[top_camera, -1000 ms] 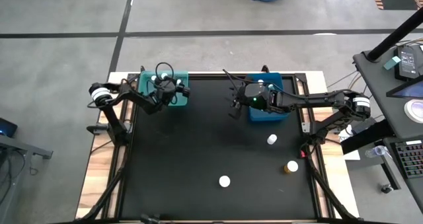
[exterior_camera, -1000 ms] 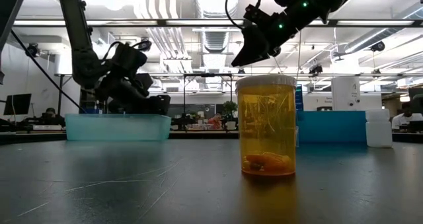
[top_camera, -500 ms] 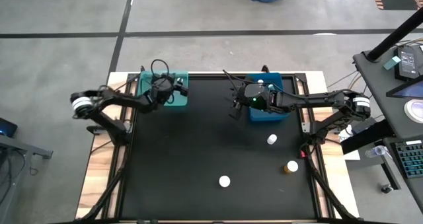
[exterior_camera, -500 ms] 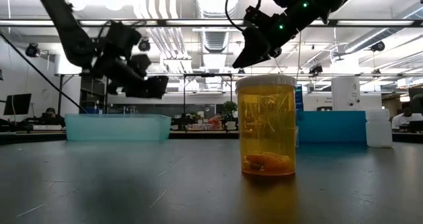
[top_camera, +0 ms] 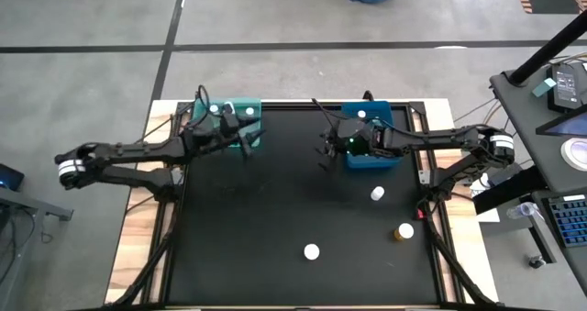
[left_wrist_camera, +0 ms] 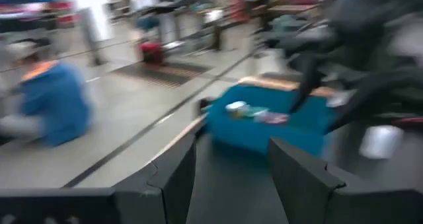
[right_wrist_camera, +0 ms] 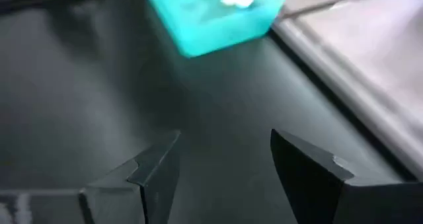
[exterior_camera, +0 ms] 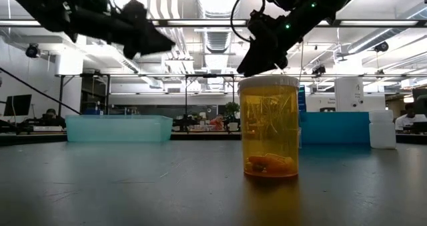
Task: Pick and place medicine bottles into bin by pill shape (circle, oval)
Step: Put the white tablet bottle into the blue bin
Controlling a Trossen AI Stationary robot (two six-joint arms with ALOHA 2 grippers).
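— Where are the claws?
— Left claw (top_camera: 244,146) hangs by the teal bin (top_camera: 240,115), fingers apart, empty. Right claw (top_camera: 327,151) beside the blue bin (top_camera: 393,155), also apart, empty.
— Bottles?
— White bottle (top_camera: 377,194), amber bottle (top_camera: 404,231) and another amber bottle (top_camera: 312,251) stand on the tabletop (top_camera: 275,210).

Three upright white-capped medicine bottles (top_camera: 377,194) apart on the black mat, two amber (exterior_camera: 269,127).

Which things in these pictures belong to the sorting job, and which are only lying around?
Job:
- teal plastic bin
- blue plastic bin
- white-capped bottle
- amber bottle with white cap
- amber bottle nearest the front edge

Lying about:
- blue laptop on the side desk
- grey device with a teal label
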